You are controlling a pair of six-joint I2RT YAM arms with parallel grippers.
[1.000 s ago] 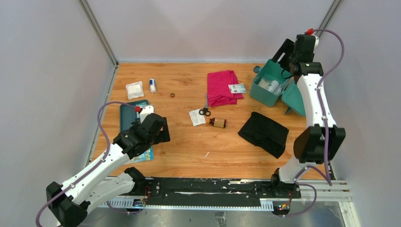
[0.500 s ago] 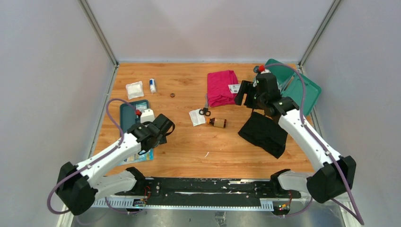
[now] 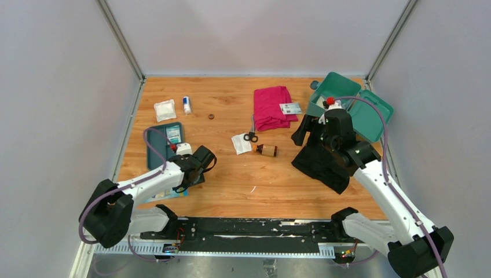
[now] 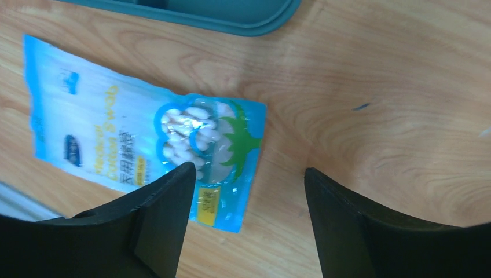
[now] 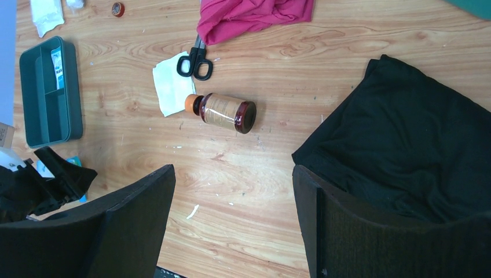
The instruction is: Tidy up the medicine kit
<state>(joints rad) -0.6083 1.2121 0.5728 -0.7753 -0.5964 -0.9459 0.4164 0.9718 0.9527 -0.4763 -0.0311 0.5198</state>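
Loose supplies are apparently being gathered for the kit [image 3: 337, 82], which is sitting at the far right corner of the table [image 3: 231, 104] with its lid [image 3: 373, 119] lying open beside it. What is inside is largely being hidden by the right arm.

The left gripper [image 4: 249, 172] is being held low over the swab packet [image 4: 133, 145]. Its jaws are parted with nothing between them, one finger over the packet's corner and the other over bare wood. The packet is lying flat, just beside the tray [image 3: 156, 139] and well apart from the kit.

The right gripper [image 5: 231, 179] is being held above the table, likewise parted and empty. The bottle [image 5: 223, 112] is lying ahead of it and the black cloth [image 5: 417, 156] off to one side.

A pickup of the packet is probably being set up. The packet is thin and slack, so its edge is likely needing to be pinched rather than its face pressed. The jaws are needing to be lowered squarely and closed on that corner. A long carry across the table, or a handover to the right arm, is then being called for.
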